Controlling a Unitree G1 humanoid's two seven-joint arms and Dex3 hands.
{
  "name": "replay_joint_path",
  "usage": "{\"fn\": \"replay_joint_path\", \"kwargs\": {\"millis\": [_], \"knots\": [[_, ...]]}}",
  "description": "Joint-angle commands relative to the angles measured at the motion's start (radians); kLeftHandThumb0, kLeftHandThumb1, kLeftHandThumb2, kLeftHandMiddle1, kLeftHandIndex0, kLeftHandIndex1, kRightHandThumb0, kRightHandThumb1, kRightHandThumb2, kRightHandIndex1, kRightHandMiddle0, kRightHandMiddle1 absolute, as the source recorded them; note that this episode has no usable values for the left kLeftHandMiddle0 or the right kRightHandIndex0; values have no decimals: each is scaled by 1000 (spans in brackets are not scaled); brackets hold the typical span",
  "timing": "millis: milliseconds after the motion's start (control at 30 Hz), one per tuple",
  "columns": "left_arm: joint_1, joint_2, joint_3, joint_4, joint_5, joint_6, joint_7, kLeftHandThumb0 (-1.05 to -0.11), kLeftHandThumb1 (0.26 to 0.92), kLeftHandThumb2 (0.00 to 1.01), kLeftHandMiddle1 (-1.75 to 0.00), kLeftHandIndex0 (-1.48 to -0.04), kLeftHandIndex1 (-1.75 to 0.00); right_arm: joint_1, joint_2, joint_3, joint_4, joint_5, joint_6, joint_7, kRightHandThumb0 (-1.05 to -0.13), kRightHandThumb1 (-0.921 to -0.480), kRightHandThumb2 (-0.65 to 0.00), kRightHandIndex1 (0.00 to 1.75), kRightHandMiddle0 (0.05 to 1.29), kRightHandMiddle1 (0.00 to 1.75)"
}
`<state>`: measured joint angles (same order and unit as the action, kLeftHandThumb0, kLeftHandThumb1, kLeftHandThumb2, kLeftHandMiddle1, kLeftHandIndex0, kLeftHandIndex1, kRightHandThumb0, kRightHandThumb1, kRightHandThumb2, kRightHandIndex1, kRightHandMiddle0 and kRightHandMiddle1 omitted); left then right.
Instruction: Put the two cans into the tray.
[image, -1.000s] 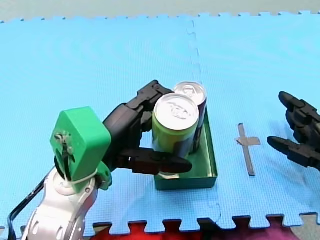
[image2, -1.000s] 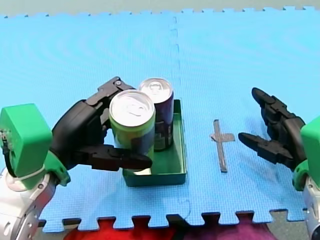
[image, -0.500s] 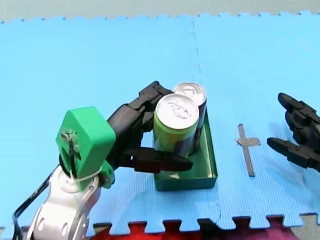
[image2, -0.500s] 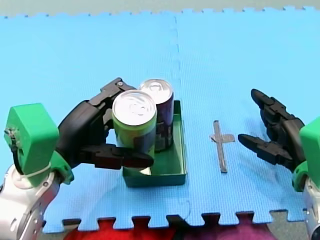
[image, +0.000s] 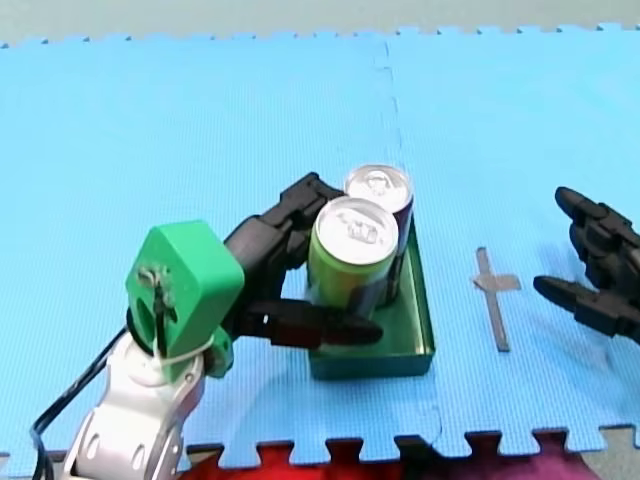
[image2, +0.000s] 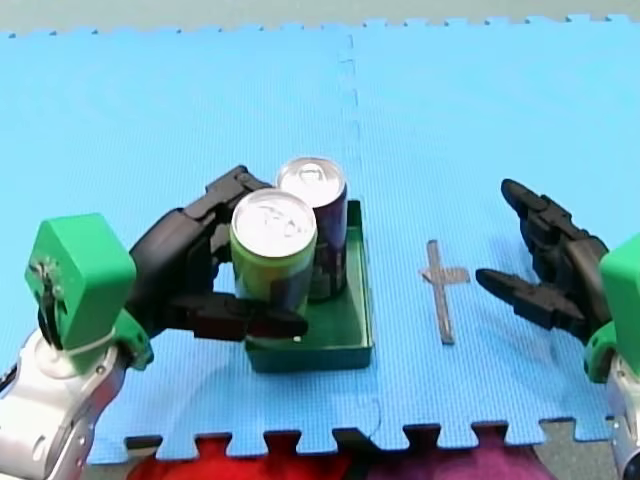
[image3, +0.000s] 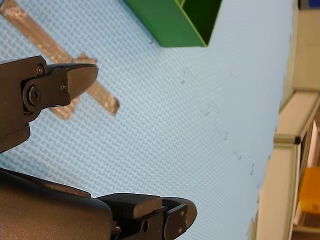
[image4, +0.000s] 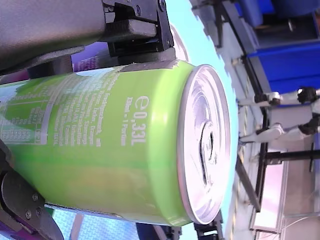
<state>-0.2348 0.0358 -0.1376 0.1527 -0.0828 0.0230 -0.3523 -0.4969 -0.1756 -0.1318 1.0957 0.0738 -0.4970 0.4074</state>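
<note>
Clamping fingers (image2: 250, 320) of the left hand (image2: 195, 285) grip the lime-green can (image2: 273, 260) mid-wall, upright, at the green tray's (image2: 358, 310) near end; base contact unclear. Purple can (image2: 330, 240) stands just behind it, at the far end. Judged thin-walled, slick and dentable, so a mid-body grip suits. Right hand (image2: 545, 275) holds nothing, near the right edge of the blue foam mat (image2: 150, 120), beside a tape cross (image2: 441, 290). The 2 cans crowd the narrow tray.

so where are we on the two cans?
Done: the purple can stands in the green tray. In hand: the left hand grips the green can at the tray's near end; whether it sits on the tray floor is unclear. Left: set it down and release. The right hand is open over the mat, beside the tape cross.
</note>
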Motion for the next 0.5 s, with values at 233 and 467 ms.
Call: {"fn": "replay_joint_path", "kwargs": {"millis": [233, 467], "knots": [[-12, -5, 1, 27, 7, -26, 7, -768, 921, 217, -1746, -283, -1552, 4, -8, -5, -7, 6, 7, 5, -1048, -921, -126, 1, 246, 1], [-8, -9, 1, 35, 6, -33, 7, -770, 921, 226, -1746, -279, -1558, 4, -11, -8, -9, 9, 5, 10, -1048, -921, -126, 1, 243, 0]]}}
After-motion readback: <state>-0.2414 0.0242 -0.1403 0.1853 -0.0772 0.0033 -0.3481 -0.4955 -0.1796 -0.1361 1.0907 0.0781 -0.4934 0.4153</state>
